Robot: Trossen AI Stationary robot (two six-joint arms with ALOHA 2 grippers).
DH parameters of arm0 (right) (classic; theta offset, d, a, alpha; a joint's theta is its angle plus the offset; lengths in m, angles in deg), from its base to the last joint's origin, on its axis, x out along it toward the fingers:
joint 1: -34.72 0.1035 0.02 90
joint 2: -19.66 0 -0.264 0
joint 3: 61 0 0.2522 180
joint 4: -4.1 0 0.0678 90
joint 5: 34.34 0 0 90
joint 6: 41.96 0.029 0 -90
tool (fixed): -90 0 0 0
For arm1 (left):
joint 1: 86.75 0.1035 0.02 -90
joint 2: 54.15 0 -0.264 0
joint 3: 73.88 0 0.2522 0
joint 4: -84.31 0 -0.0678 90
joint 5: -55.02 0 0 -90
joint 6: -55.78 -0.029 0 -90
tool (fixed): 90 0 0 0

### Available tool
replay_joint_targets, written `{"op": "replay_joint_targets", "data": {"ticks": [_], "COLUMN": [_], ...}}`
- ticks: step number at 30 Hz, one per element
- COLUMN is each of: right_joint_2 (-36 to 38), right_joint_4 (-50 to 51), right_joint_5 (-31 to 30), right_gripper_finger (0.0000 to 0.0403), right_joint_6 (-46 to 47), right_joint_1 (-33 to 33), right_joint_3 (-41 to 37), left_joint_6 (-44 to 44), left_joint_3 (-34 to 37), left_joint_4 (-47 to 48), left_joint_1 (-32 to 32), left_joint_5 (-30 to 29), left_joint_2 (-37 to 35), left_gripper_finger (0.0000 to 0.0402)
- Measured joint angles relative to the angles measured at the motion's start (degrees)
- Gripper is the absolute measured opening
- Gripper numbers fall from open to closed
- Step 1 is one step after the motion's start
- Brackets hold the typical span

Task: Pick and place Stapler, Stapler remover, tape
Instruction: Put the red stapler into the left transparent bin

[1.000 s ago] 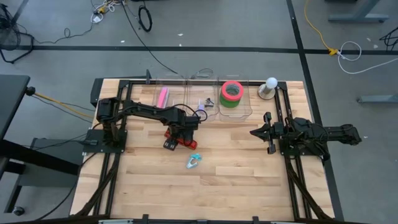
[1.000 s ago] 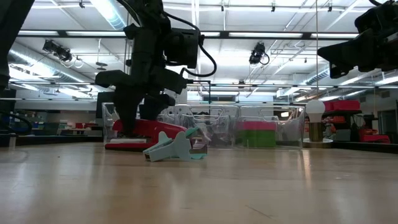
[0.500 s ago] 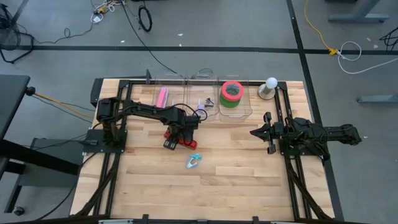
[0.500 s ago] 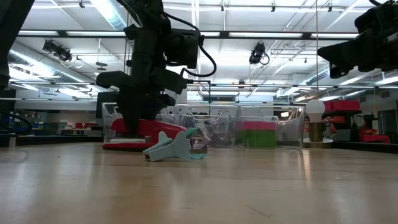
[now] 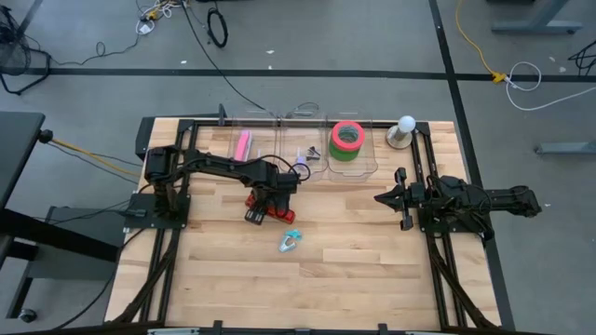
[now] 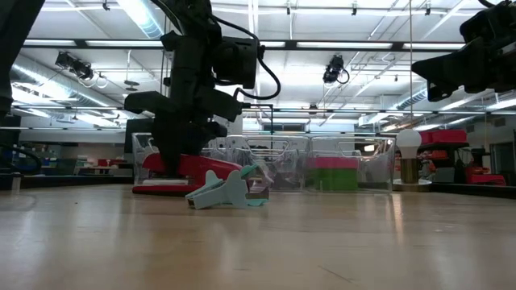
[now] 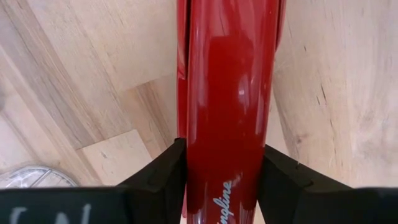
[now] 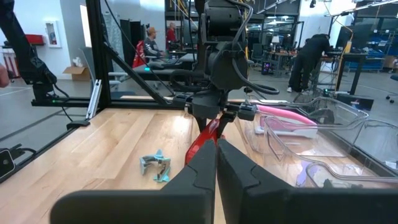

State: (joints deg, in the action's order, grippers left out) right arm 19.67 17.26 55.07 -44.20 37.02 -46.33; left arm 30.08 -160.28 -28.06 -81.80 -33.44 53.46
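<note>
High view gives me the whole wooden table (image 5: 354, 270) sitting on a grey floor strewn with cables, with a row of clear plastic bins (image 5: 300, 149) along its far edge. From the low view I see the room behind: a big workshop with ceiling strip lights and benches, and in the right wrist view a few people stand at desks well back from the table. My left gripper (image 5: 270, 203) is down near the middle of the table, and its fingers (image 7: 158, 180) are clamped on either side of the red stapler (image 7: 227, 106), pressing against its body; the stapler lies on the wood, though from the low view I can't say whether it is fully resting or just lifted. Just beside it, toward the near edge, the teal staple remover (image 5: 290, 241) lies loose on the table, apart from the gripper. The tape (image 5: 346, 140) is in the rightmost bin, the red roll stacked on the green one. A pink object (image 5: 245, 144) rests in the leftmost bin. A small lamp with a white globe (image 5: 405, 126) stands at the far right corner. My right gripper (image 8: 216, 163) waits raised over the right side of the table, pointing toward the centre, its fingers pressed together on nothing.
</note>
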Motion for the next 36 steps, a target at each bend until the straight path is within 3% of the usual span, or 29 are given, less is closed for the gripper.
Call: {"op": "replay_joint_targets", "data": {"ticks": [14, 28, 36], "right_joint_2": [0.00, 0.00, 0.00], "right_joint_4": [0.00, -0.04, -0.04], "right_joint_5": [0.01, -0.05, -0.03], "right_gripper_finger": [0.0018, 0.0018, 0.0018], "right_joint_6": [0.00, 0.00, 0.00], "right_joint_1": [0.00, 0.00, 0.01], "right_joint_3": [0.00, 0.00, 0.00], "left_joint_6": [1.22, 2.54, 4.60], "left_joint_3": [-6.45, -18.10, -24.86], "left_joint_4": [7.87, 16.83, 16.80], "left_joint_1": [-0.06, 0.13, 1.10], "left_joint_5": [0.24, 0.27, 0.26], "left_joint_2": [-2.38, -5.35, -5.38], "left_gripper_finger": [0.0156, 0.0153, 0.0153]}}
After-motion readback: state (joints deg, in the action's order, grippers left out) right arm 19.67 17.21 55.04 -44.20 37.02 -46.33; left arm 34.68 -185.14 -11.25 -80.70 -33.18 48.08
